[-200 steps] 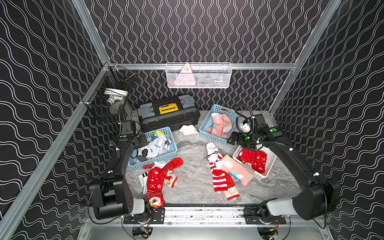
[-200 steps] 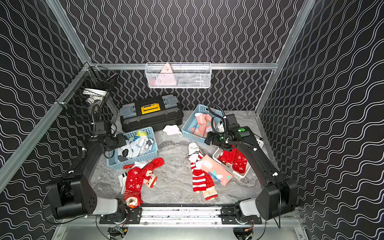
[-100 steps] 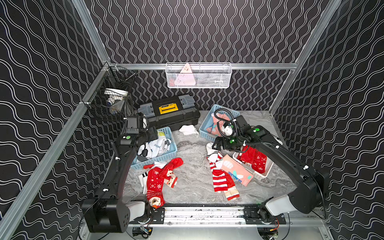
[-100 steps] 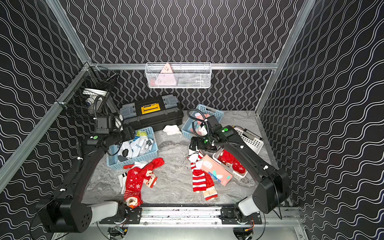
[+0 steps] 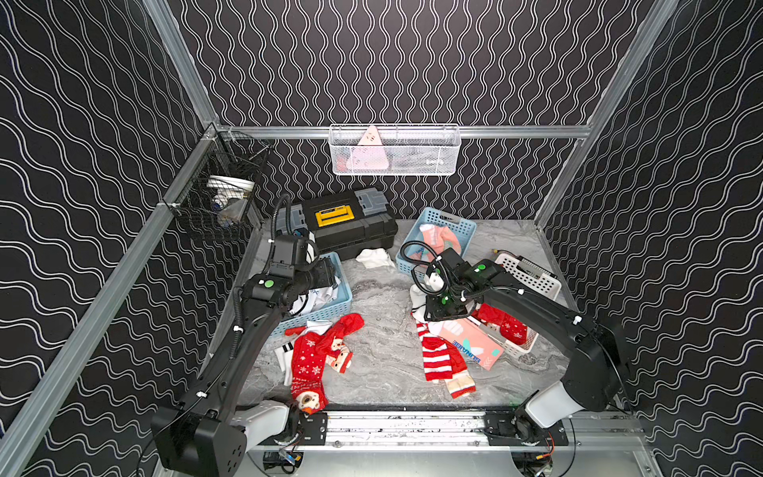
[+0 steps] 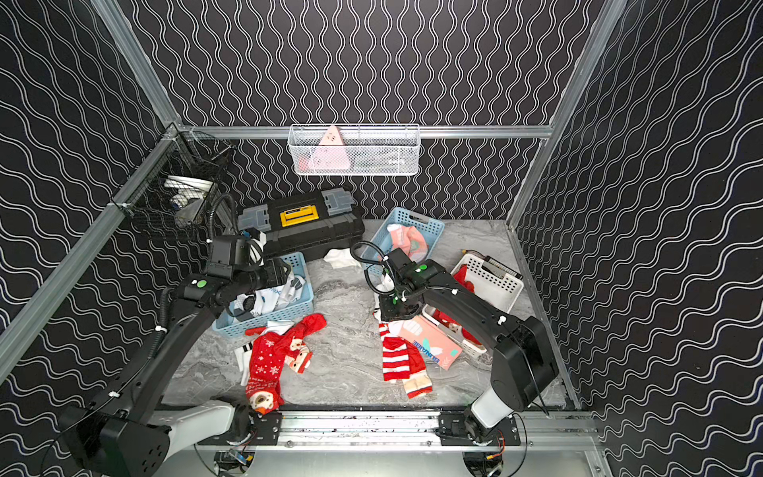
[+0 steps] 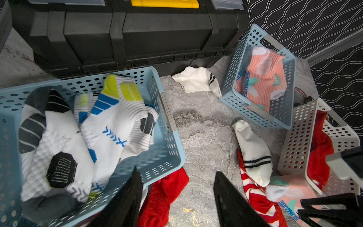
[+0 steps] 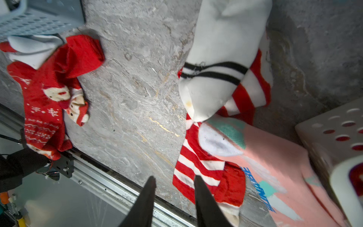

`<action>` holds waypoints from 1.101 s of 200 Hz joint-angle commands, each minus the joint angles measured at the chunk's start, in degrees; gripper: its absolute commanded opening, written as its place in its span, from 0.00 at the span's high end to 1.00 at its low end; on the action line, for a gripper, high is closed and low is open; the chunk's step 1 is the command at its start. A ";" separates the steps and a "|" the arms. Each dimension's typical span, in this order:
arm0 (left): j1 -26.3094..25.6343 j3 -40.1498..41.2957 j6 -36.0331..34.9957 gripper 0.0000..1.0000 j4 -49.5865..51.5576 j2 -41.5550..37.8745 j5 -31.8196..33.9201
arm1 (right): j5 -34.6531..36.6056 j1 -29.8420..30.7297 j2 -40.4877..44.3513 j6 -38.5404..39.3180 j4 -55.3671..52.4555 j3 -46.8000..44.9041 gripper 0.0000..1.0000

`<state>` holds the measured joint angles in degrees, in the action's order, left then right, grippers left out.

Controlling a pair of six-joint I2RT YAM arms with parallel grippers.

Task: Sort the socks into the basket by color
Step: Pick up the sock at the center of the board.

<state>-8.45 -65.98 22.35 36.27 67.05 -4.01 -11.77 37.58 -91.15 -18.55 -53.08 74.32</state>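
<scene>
- Right wrist view: right gripper [image 8: 173,177] has its jaws a narrow gap apart with nothing between them. It looks down on the pile right of centre.
- Which sock do we take?
- We'd go for the white sock [image 8: 222,64] with two black bands, since it's on top. Its banded end overlaps the striped sock [image 8: 198,167]. The pink sock [image 8: 275,167] also lies across that one, right against the white basket [image 8: 334,125].
- Grip plan?
- We'd widen the jaws first. Then we'd come down on the plain far end, which rests on the bare table [image 8: 137,98], so we don't pinch striped fabric too. Lift straight and check that nothing trails.
- Where does it go?
- The left blue basket [image 5: 344,289] holds the whites. The far blue basket [image 5: 454,217] has pinks, and the white one has reds.
- Arm pose?
- In both top views the right arm runs from its near-right base with the forearm stretched left and far. Its wrist is pitched down over the pile.
- And the left?
- Left gripper [image 7: 176,172] has its jaws wide apart and empty, hovering at the near-right corner of the left blue basket. We judge it could block a drop there, so it needs to clear out or take a handover.
</scene>
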 commanded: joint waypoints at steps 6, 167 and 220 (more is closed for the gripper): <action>-0.81 -0.51 0.90 0.38 0.56 -0.43 0.75 | -2.70 1.54 -0.96 1.47 -1.33 -1.64 0.75; -1.84 0.10 1.83 0.36 1.50 -1.57 0.49 | 5.08 12.23 -7.36 -4.56 6.58 -15.68 0.37; -1.84 0.01 1.71 0.36 1.49 -1.48 0.54 | 5.87 14.05 -10.20 -5.19 8.90 -17.31 0.64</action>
<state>-10.22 -65.98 23.88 37.54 65.67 -3.42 -5.28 50.94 -99.92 -22.96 -47.55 57.84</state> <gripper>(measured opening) 0.638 0.413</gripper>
